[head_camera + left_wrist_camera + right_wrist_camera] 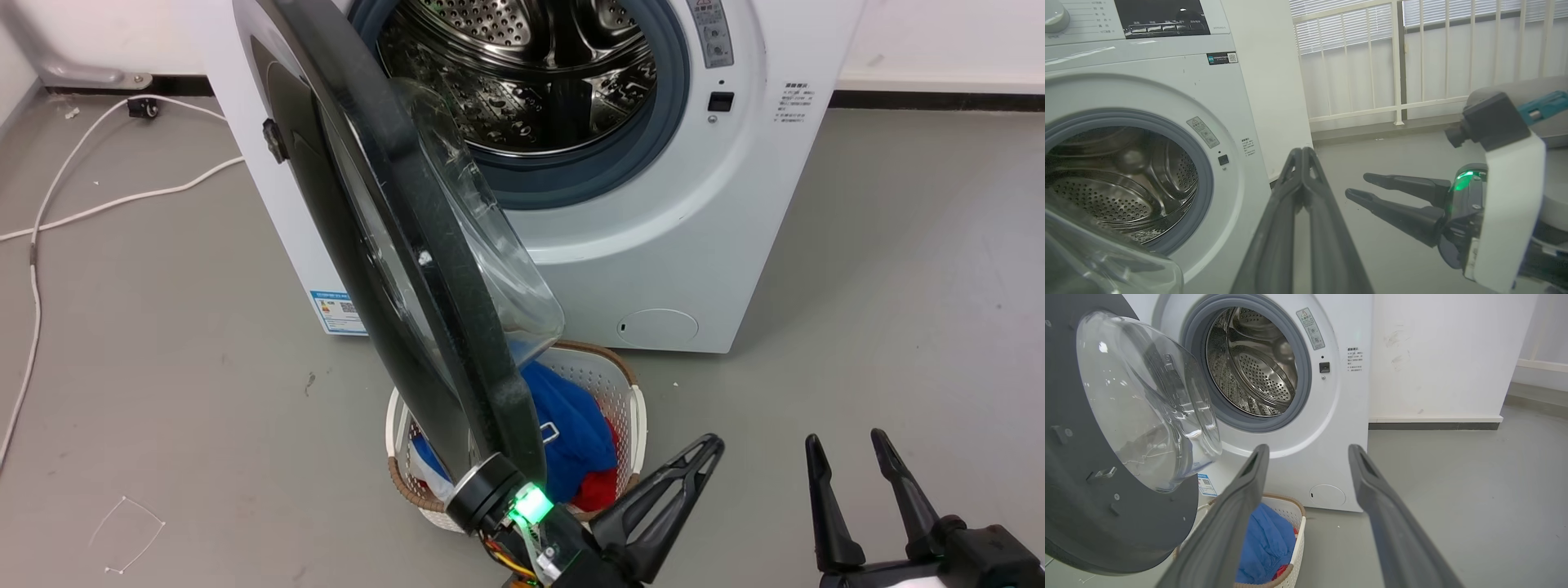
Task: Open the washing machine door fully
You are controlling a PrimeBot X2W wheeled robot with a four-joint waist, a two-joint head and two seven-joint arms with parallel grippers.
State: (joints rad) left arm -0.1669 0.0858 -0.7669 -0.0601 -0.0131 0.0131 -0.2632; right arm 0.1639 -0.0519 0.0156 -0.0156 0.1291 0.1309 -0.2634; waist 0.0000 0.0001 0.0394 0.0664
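The washing machine door (408, 269) is off the drum opening and stands roughly square to the washing machine (694, 245) front. The hinge is at our left and the free rim points toward us, over the laundry basket (620, 384). The glass bowl (498, 245) faces our right.

We judge it about half swung, with leftward travel remaining.

Left gripper (709, 447): fingers pressed together, empty, near the lower rim. Right gripper (845, 445): fingers spread, empty.

The left gripper (709, 447) and right gripper (847, 441) each carry two long, dark, tapered fingers (826, 506) with open slots. Behind the left gripper: a silver ring (478, 483), a green lamp (529, 502), red and yellow wires (504, 565). Behind the right gripper: a white cover (1511, 204).
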